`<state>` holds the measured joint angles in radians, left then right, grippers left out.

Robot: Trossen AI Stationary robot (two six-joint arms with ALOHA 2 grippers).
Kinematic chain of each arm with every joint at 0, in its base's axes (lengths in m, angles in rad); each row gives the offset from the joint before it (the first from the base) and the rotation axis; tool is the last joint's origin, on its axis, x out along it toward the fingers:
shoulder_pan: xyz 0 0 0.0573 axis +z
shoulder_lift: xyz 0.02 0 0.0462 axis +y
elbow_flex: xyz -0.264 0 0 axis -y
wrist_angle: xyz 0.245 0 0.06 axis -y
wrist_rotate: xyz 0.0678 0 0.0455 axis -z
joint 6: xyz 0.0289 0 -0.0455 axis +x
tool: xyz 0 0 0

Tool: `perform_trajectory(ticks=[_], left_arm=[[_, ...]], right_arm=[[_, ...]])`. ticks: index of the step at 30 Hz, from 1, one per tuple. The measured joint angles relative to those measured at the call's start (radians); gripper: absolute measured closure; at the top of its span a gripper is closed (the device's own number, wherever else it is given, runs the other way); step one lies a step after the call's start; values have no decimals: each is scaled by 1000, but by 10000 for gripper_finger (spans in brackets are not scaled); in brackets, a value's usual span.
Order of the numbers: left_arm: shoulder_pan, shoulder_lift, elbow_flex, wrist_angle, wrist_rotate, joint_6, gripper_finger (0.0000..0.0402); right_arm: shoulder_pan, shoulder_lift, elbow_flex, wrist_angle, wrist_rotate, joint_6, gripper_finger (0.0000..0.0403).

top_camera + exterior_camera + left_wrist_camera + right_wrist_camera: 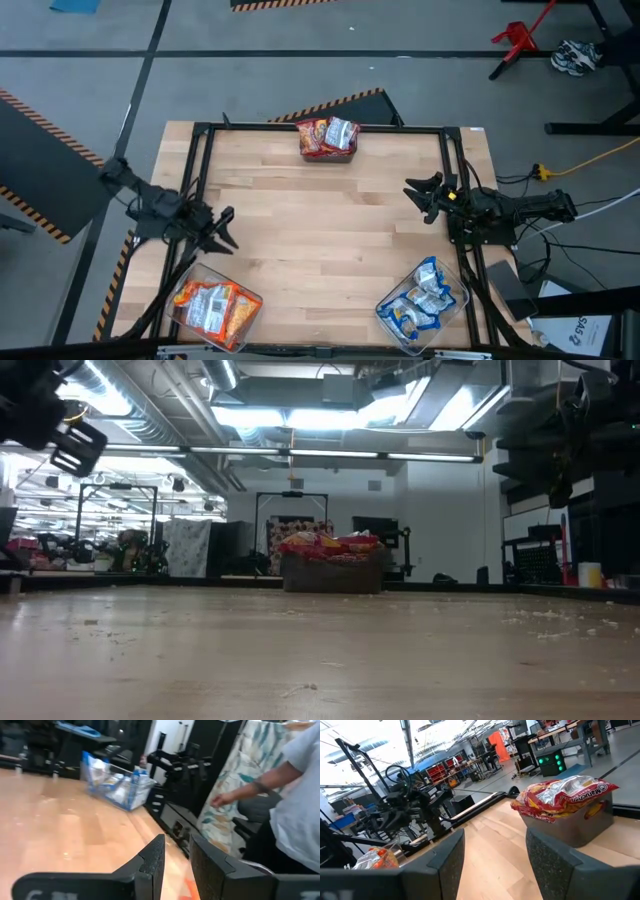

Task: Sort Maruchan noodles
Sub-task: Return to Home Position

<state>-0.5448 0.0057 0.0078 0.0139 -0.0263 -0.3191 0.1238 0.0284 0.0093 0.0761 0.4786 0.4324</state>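
The Maruchan noodles lie sorted in three bins. Red-orange packets (326, 138) fill the bin at the far edge's middle and also show in the low view (332, 546) and the right wrist view (565, 797). Orange-and-silver packets (215, 308) sit in the near-left bin. Blue-and-white packets (424, 300) sit in the near-right bin, which the left wrist view also shows (117, 782). My left gripper (226, 229) (177, 862) hovers open and empty over the table's left side. My right gripper (421, 197) (495, 855) hovers open and empty over the right side.
A black frame (320, 128) runs around the wooden tabletop (320, 230), whose middle is bare. Small crumbs (540, 618) lie scattered on the wood. A person in a light shirt (295, 795) stands beyond the table's near-right corner, one hand (222, 799) held out.
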Motion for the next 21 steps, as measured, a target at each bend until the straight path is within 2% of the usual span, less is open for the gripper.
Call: perform_trajectory(ticks=[10,13,21], left_arm=[[199,0,0,-3,11,97,318],[209,-1,0,-3,14,42,318],[209,-1,0,-3,10,41,318]], right_arm=[[0,0,0,0,0,0,205],[0,0,0,0,0,0,205],[0,0,0,0,0,0,205]])
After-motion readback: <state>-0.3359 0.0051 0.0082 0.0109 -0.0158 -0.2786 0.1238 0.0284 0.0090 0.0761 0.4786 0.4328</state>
